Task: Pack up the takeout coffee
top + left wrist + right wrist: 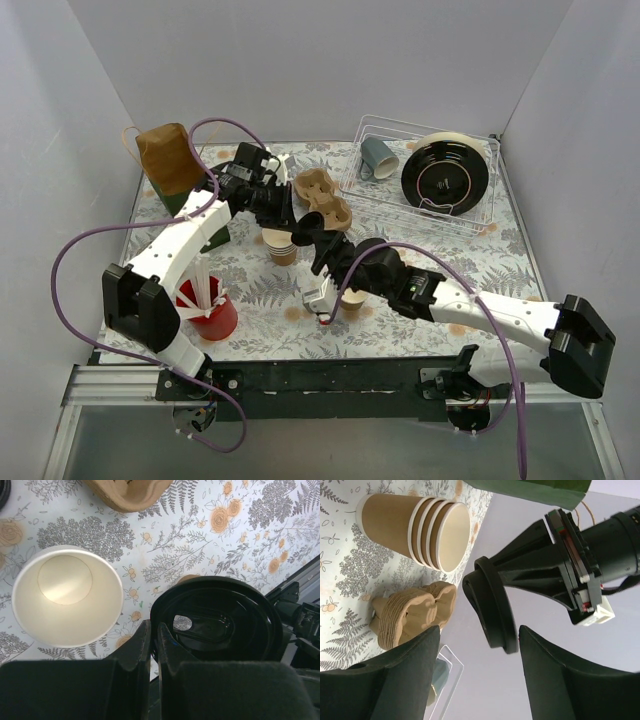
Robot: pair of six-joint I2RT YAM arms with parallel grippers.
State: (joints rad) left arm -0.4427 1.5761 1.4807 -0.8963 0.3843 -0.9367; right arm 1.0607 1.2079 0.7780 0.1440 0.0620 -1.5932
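Black lid [215, 620] — tan cups [395, 525]

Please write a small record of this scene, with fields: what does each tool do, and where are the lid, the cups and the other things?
left tool: shut on the rim of a black lid
right tool: open, holds nothing, faces the lid
cups: a single cup and one upright stack, top cup open, no lid on it
cup carrier: cardboard, just behind the stack
rack: far right corner, holds a mug and a black plate
red cup: holds white sticks, near the left arm's base
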